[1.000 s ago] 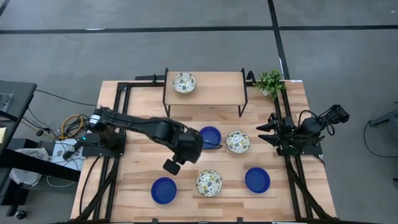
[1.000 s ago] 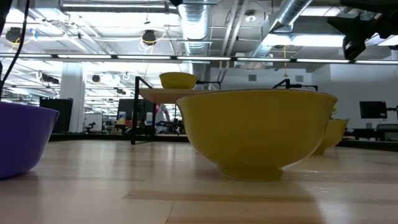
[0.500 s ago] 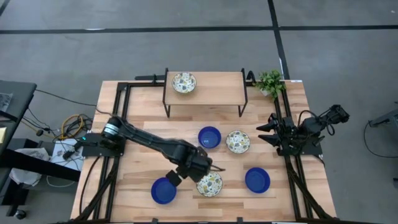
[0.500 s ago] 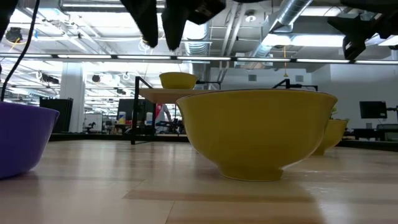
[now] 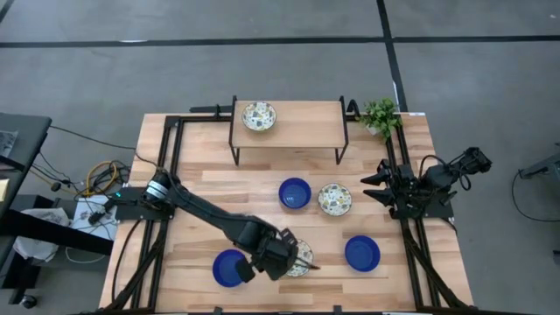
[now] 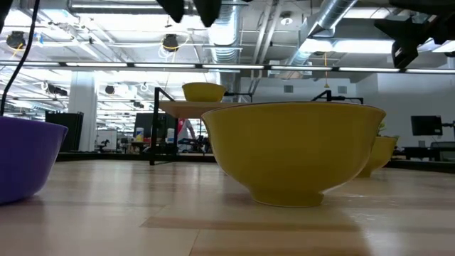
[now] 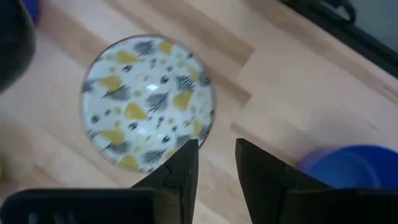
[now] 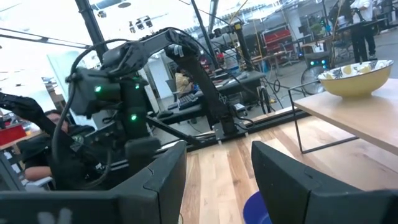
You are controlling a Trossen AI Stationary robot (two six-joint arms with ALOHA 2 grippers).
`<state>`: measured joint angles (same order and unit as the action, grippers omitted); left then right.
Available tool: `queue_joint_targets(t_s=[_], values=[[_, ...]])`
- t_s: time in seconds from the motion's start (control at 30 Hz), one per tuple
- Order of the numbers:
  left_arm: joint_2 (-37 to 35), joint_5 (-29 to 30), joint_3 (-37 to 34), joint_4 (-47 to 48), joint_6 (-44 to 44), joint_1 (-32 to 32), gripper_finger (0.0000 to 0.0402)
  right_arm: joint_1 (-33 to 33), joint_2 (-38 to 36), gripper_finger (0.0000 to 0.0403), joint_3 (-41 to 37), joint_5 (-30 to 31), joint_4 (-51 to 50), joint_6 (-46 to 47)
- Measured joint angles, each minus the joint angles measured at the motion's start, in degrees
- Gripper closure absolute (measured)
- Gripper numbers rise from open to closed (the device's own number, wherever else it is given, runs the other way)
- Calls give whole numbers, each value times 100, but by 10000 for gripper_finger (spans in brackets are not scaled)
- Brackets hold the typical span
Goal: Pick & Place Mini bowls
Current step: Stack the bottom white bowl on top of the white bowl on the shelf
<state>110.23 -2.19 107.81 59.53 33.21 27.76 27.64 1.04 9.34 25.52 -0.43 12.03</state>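
item: left gripper (image 7: 216, 163). hangs just above the near rim of the front patterned bowl (image 7: 149, 102), the white floral one in the front row of the table (image 5: 201, 188). fingers stand a narrow gap apart with nothing between them; the bowl's rim lies just ahead of the tips in the left wrist view.

item: front patterned bowl. sits upright on the table, between the front-left blue bowl (image 5: 230, 267) and the front-right blue bowl (image 5: 362, 253), partly covered by the left gripper from above.

item: other mini bowls, placed from the front patterned bowl. centre blue bowl (image 5: 295, 192) and second patterned bowl (image 5: 334, 199) side by side, farther back; third patterned bowl (image 5: 259, 115) on the raised shelf (image 5: 302, 124) at the far edge.

item: right gripper (image 8: 214, 180). parked at the table's right side, well apart from the front patterned bowl, fingers part open, empty.

step in hand, judged: approach to pick the front patterned bowl; no grasp made yet.

next move, judged: lower so one finger goes inside the rim and one outside, then pinch the wall. the rim is thin and glossy, so an off-centre pinch may tip or slide the bowl.
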Motion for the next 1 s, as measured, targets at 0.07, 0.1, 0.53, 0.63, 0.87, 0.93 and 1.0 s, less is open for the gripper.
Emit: queue_joint_targets(t_s=[0.07,0.1,0.53,0.63,0.87,0.93,1.0], values=[[80,-1,0,-18,4,101,296,0,2,233,0,0,-2,0],[117,-1,0,-65,5,139,296,0,2,233,0,0,-2,0],[582,32,-4,-315,100,165,295,-1,2,233,0,1,-2,7],[609,100,-4,-418,236,155,296,-1,2,233,0,2,-2,9],[637,178,-2,-642,258,141,296,0,2,233,0,0,2,8],[637,178,-4,-649,258,143,296,0,2,233,0,0,2,7],[637,178,-6,-681,256,141,296,0,2,233,0,0,2,7]])
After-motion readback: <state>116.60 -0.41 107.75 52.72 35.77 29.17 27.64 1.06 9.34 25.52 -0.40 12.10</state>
